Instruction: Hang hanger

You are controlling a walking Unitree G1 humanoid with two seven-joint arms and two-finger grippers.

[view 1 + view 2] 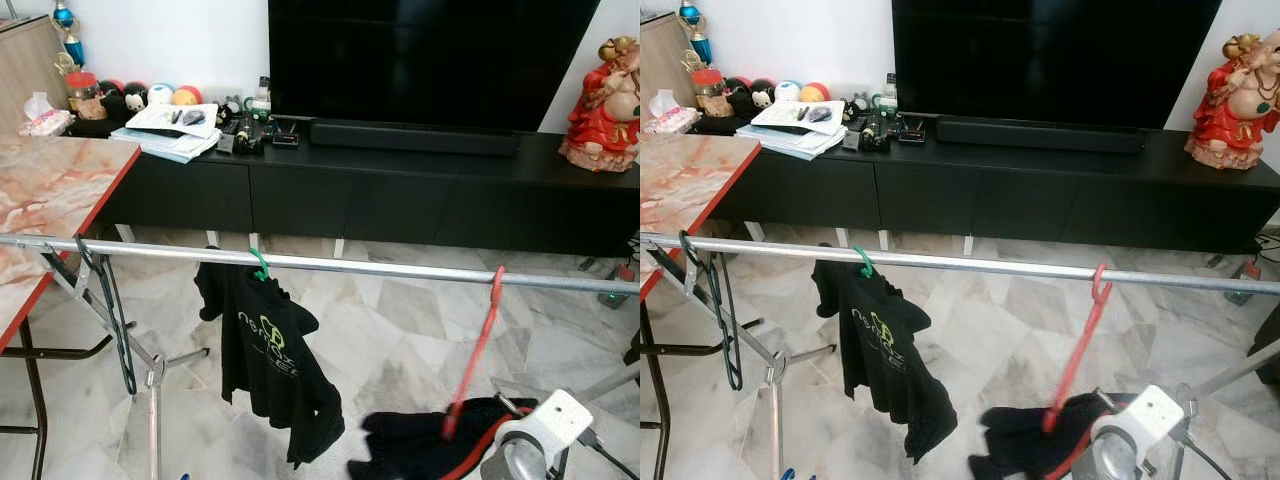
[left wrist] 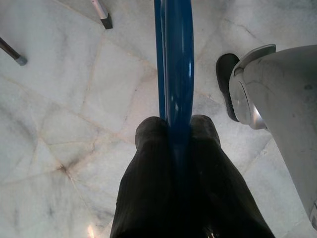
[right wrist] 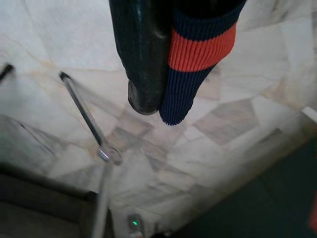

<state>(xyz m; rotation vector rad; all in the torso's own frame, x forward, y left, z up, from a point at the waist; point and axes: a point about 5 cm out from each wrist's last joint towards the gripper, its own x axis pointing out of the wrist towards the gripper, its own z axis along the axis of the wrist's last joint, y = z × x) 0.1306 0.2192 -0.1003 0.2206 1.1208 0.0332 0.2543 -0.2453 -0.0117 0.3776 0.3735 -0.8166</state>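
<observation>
Spanning the head views from side to side, a metal drying rail on folding legs, over a pale marble floor. Hooked over the rail toward the robot's right, a red hanger, hanging tilted, its lower end at a dark garment with red trim; hard to tell how the two meet, or whether the garment is on it at all. Cut off at the bottom edge just beside that garment, the silver right wrist, with the fingers themselves out of sight there. In the right wrist view, the right gripper pointing down at the floor, one black finger pressed against a fold of navy and red ribbed cloth; second finger hidden behind the cloth, so apparently clamped on the garment.

Further left on the rail, a green hanger hook carrying a black T-shirt with a greenish print, half crumpled and unreadable. At the rail's left end, a dark empty hanger dangling.

In the left wrist view, the left gripper with both fingers clenched on a blue hanger, seen edge-on, its shape not readable; a mere blue sliver at the bottom edge of the head views.

Behind the rail, a black TV cabinet with a television, a red figurine and clutter; at left, a marble-topped bench, cut off by the frame.
</observation>
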